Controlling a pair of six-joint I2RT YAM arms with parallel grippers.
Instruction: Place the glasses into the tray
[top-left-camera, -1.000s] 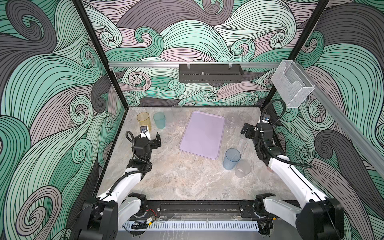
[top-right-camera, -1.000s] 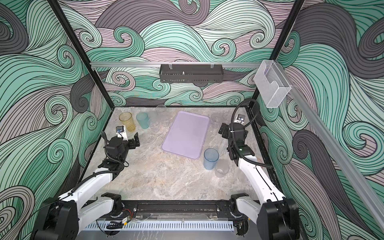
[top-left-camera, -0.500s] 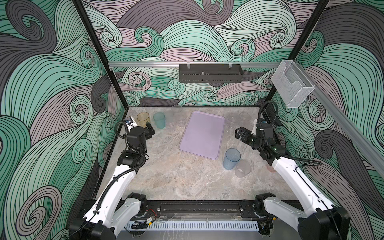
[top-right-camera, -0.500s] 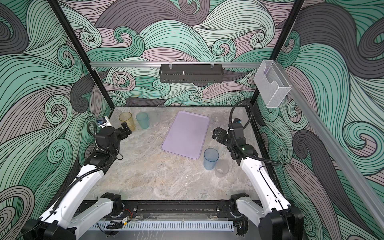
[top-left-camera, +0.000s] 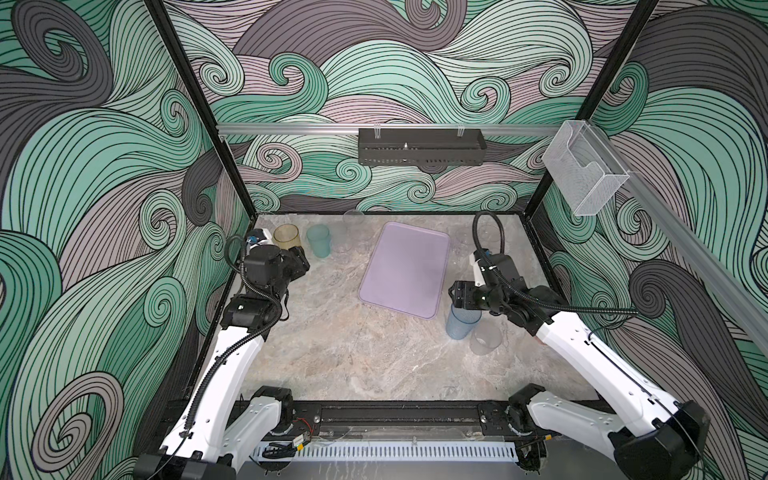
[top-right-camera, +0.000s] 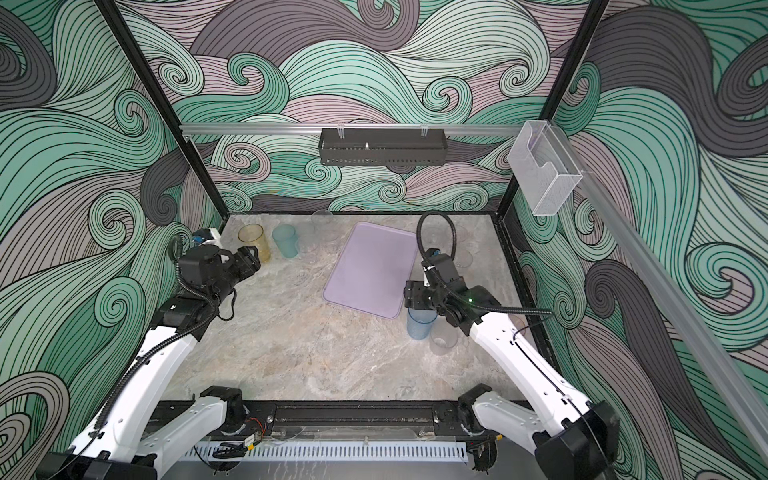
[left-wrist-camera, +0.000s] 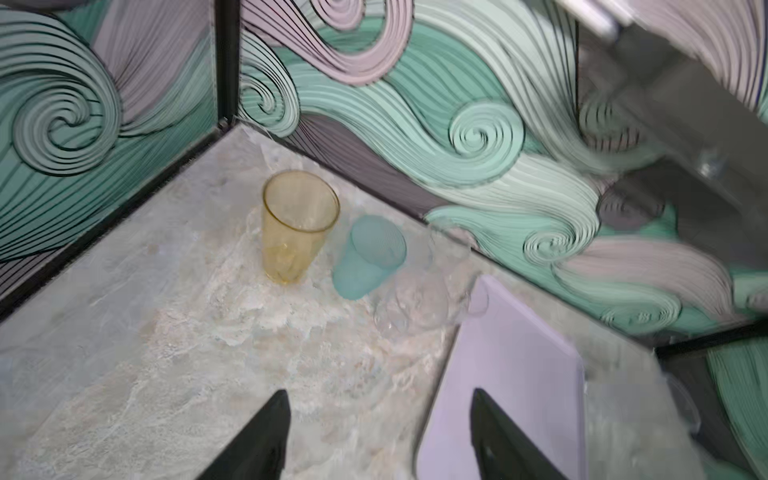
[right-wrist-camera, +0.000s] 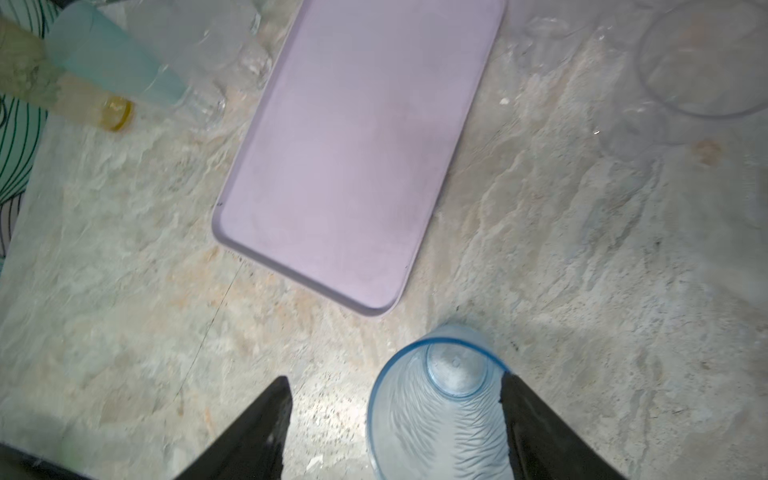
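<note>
None of the glasses is in the tray (top-left-camera: 405, 270) yet; it lies empty in the middle of the tabletop (top-left-camera: 332, 357), toward the far side. The right tool (right-wrist-camera: 395, 378) stands open around the blue tumbler (right-wrist-camera: 436, 415), which is upright just beside the near right corner of the tray. One finger (right-wrist-camera: 536, 424) is at the rim and the other is well apart from it, so nothing is gripped.

We judge this to be the first risk; if the tool closes off-centre, that finger may tip the light tumbler, or slide it against the frosted cup (top-left-camera: 485, 338) just beside it. The wall looks thin and tapered; a hard squeeze may make it slip out.

The left tool (left-wrist-camera: 380, 395) is open and holds nothing; it points toward the amber tumbler (left-wrist-camera: 297, 224) and the teal tumbler (left-wrist-camera: 368, 257) in the far left corner. These stand close together, with clear glasses (left-wrist-camera: 415, 303) just beside them; a wide approach may knock a neighbour down. Both arms need the same tray; we think they may meet above it.
</note>
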